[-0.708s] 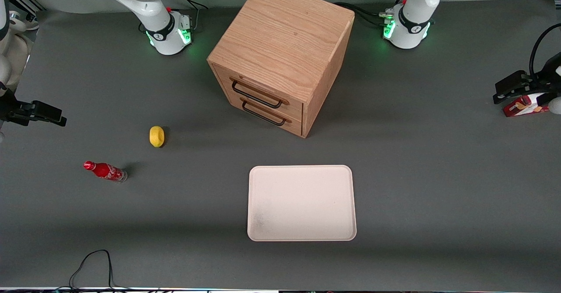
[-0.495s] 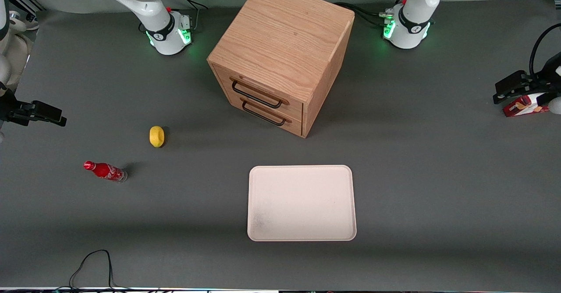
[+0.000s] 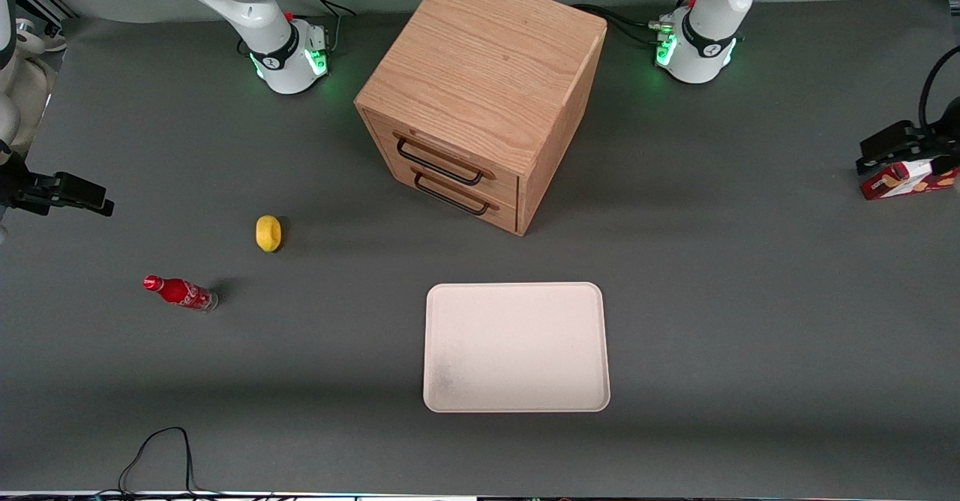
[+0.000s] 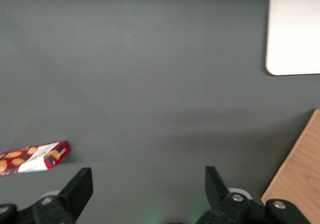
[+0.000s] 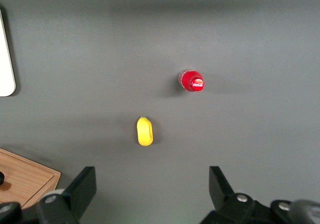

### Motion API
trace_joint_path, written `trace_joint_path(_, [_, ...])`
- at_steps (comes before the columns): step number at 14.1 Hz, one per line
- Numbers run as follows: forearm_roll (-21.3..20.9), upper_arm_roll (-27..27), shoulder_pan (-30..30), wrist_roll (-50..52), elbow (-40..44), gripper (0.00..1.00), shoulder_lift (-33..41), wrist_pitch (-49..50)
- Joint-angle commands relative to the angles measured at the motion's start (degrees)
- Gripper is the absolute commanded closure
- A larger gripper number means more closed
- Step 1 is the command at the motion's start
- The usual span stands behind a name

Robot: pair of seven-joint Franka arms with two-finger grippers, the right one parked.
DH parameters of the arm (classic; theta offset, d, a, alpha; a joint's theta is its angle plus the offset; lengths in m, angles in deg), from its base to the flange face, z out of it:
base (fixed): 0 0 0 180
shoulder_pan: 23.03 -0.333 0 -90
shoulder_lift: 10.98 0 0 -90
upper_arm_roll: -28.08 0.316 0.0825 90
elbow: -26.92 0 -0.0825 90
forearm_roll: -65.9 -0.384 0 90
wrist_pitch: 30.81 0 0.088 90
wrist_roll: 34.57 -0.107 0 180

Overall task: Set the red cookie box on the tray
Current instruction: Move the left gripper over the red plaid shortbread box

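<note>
gripper (image 4: pixel 145 184): fingers spread wide, empty, up above the table at the working arm's end
red cookie box (image 3: pixel 909 180): flat on the table beside the gripper, not between the fingers
tray (image 3: pixel 516 347): bare, well apart from the box, nearer the front camera
next: centre over the box, span its narrow width, then descend

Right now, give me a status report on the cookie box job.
Gripper open, above table near red cookie box. Box lies flat on table, ungrasped. Tray bare; path unobstructed.
</note>
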Motion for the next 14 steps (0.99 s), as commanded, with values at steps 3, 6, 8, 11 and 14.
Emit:
trace_joint_path(3, [-1.26,-0.24,-8.18,-2.58,-10.44,0.00,6.93,-3.67])
trace_joint_path(6, [-1.26,-0.24,-17.66,-11.07,-13.54,0.00,8.52,-5.44])
trace_joint_path(8, [-1.26,-0.16,-24.87,-19.41,-13.97,0.00,8.35,-6.93])
trace_joint_path(11, [-1.17,-0.24,-35.60,-34.88,-15.91,0.00,7.82,-11.32])
trace_joint_path(14, [-1.17,-0.16,-43.16,-43.78,-16.18,0.00,6.77,-12.82])
